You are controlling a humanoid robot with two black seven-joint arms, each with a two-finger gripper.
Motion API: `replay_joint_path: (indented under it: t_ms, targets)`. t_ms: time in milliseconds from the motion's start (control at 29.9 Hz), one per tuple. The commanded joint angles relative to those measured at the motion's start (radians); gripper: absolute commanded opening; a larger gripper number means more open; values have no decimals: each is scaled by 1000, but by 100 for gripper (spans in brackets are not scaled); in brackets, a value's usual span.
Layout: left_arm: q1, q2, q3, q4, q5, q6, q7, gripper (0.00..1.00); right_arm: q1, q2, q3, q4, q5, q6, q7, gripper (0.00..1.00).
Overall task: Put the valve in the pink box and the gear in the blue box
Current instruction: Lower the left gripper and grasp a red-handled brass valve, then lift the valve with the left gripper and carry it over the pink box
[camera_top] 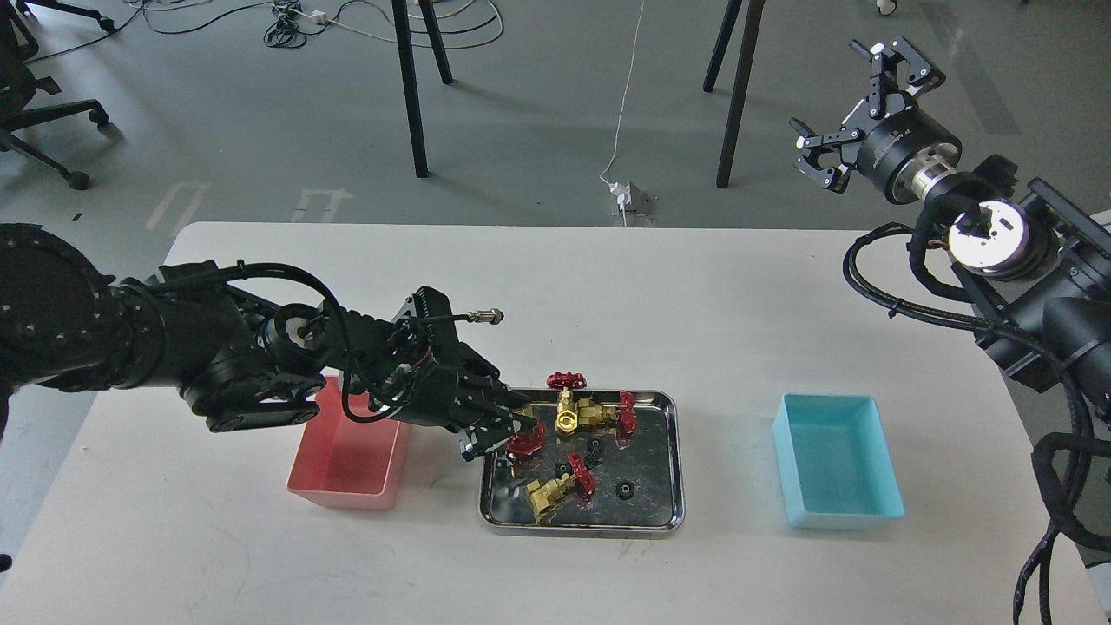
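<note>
A steel tray point(668, 460) holds several brass valves with red handwheels and small black gears, one gear point(623, 490) lying near the tray's front right. My left gripper point(510, 431) is low over the tray's left end, its fingers closed around one valve whose red handwheel point(527, 442) sticks out; the brass body is hidden by the fingers. The pink box point(347, 456) stands empty just left of the tray, under my left arm. The blue box point(835, 473) stands empty to the right. My right gripper point(855, 104) is open and empty, high beyond the table's far right corner.
Other valves lie at the tray's back point(575, 415) and front left point(548, 495). More gears point(594, 450) sit mid-tray. A metal connector point(486, 315) juts from my left wrist. Table legs and cables are on the floor behind the white table.
</note>
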Motion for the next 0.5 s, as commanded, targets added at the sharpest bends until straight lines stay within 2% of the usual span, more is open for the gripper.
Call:
replay_joint_path:
  t_ms: [0, 67, 234, 468]
  targets:
    - [-50, 86, -54, -34, -1, -3, 1, 5, 11, 0, 9, -1, 0, -9, 0, 99]
    - [-80, 138, -78, -89, -1, -9, 1, 5, 29, 2, 36, -2, 0, -35, 2, 99]
    - [-168, 314, -89, -215, 1, -20, 1, 6, 124, 5, 112, -2, 0, -192, -2, 99]
    - [-157, 563, -60, -307, 120, -27, 1, 7, 149, -15, 108, -4, 0, -202, -3, 99]
